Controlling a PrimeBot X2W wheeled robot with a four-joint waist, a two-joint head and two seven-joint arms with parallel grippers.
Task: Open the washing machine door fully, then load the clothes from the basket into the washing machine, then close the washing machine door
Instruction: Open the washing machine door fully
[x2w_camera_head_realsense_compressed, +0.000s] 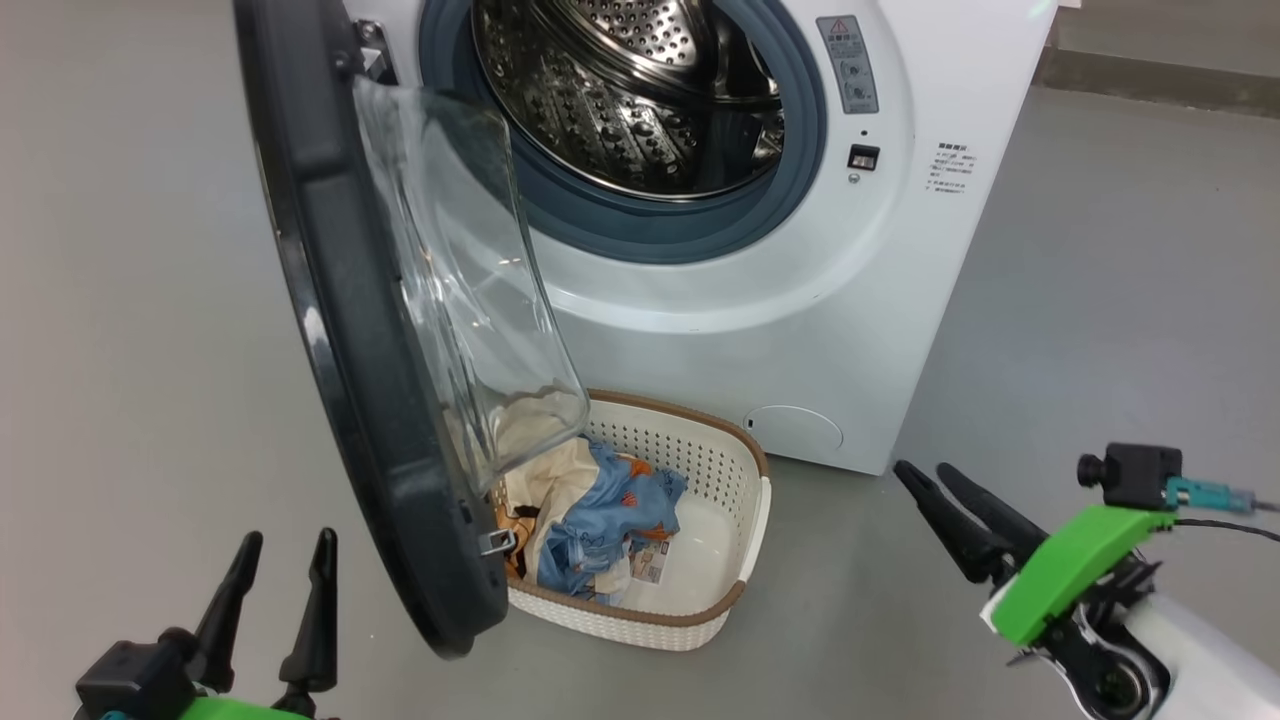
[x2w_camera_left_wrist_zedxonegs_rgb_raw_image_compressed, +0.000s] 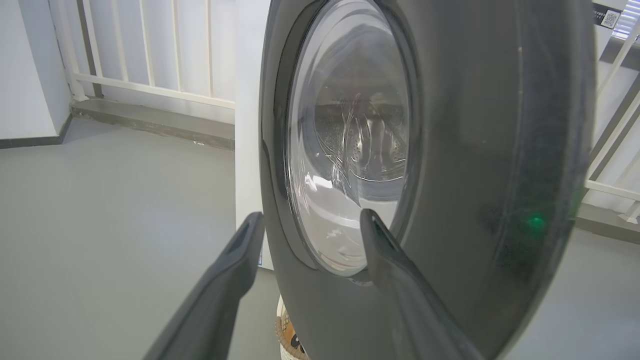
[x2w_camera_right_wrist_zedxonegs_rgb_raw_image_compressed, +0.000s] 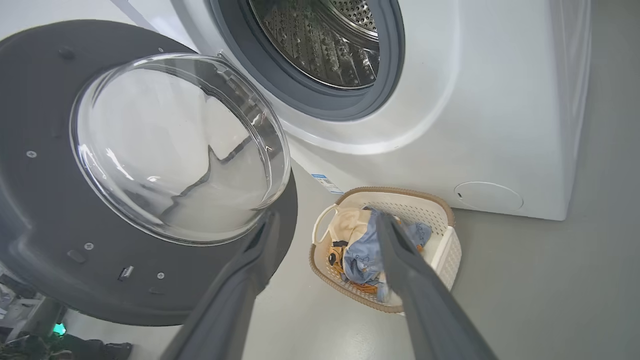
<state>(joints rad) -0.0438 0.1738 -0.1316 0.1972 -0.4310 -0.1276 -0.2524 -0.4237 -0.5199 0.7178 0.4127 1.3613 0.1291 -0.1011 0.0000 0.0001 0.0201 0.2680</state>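
1. Washing machine door stands swung out: glossy black ring, bulging clear glass, overhanging the basket's left end.
2. Basket sits on the floor against the washing machine; clothes, blue and cream, are heaped inside it.
3. Left gripper and right gripper: fingers spread wide, empty.

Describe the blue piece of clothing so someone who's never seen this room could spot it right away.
Start at the big white washing machine with its round black door swung open. On the floor in front sits a small cream basket with a brown rim. The garment lies crumpled inside, light blue with orange prints, beside a cream-white one.
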